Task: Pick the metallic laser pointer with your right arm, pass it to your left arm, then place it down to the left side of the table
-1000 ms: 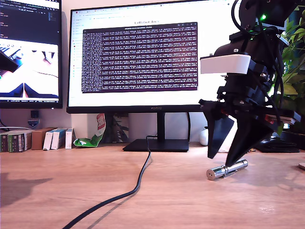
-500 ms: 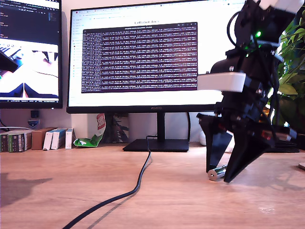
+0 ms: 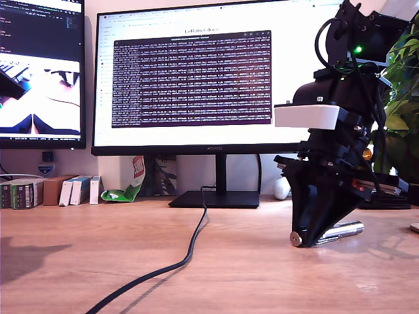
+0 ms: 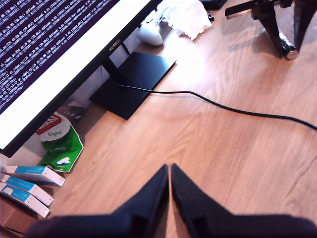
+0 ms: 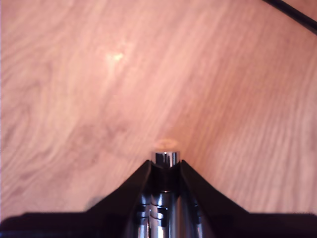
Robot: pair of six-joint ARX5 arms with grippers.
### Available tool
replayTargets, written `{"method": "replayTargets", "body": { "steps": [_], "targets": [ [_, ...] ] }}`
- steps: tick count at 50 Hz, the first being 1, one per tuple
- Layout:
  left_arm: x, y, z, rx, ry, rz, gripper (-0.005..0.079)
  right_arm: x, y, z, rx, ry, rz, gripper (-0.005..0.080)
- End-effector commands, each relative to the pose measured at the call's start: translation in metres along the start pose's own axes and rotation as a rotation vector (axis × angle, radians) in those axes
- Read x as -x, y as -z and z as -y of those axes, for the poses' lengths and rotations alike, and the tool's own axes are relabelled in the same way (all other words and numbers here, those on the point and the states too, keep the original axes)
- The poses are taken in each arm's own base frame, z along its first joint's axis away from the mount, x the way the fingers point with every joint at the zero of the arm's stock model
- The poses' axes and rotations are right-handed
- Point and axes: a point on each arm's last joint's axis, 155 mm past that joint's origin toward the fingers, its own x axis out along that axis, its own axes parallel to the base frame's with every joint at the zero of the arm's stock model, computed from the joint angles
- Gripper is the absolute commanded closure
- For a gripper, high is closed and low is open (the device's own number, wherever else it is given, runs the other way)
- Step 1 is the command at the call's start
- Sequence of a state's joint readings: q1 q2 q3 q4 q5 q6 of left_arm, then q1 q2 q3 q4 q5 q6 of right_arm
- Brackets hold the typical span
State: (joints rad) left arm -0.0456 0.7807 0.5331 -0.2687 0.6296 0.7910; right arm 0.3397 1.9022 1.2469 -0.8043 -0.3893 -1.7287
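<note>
Item: shiny silver ridged metal laser pointer [image 3: 330, 233], lying on the light-brown wood-grain table [image 3: 78, 261] toward the exterior view's right, not yet lifted.

My second gripper [image 5: 165, 171], tapered and black, has its jaws closed around the pointer's body; the flat end cap pokes out between the tips. Grasp looks made; lift, handover and set-down all remain.

My first gripper [image 4: 170, 178], black, jaws pressed together on nothing, hovers over bare wood well apart from the pointer.

Surroundings: thick black cable [image 3: 177, 261] trailing across the table between the arms, likely the one obstacle along the handover path; large black-framed monitor [image 3: 196, 78] on a flat black stand [image 3: 216, 198]; green-and-red crumpled packet [image 3: 127, 186]; small blue-and-white boxes [image 3: 75, 190] by the wall.
</note>
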Motion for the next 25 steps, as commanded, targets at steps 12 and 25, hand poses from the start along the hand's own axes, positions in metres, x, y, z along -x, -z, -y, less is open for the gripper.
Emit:
{"method": "replayTargets", "body": {
  "steps": [12, 25],
  "targets": [
    [0.002, -0.019, 0.011, 0.049, 0.069, 0.085, 0.0761, -0.01, -0.031, 0.024, 0.006, 0.051, 0.055, 0.0763],
    [-0.004, -0.035, 0.018, 0.031, 0.156, 0.19, 0.0663, 0.024, -0.118, 0.075, -0.009, 0.168, 0.263, 0.0763]
  ]
}}
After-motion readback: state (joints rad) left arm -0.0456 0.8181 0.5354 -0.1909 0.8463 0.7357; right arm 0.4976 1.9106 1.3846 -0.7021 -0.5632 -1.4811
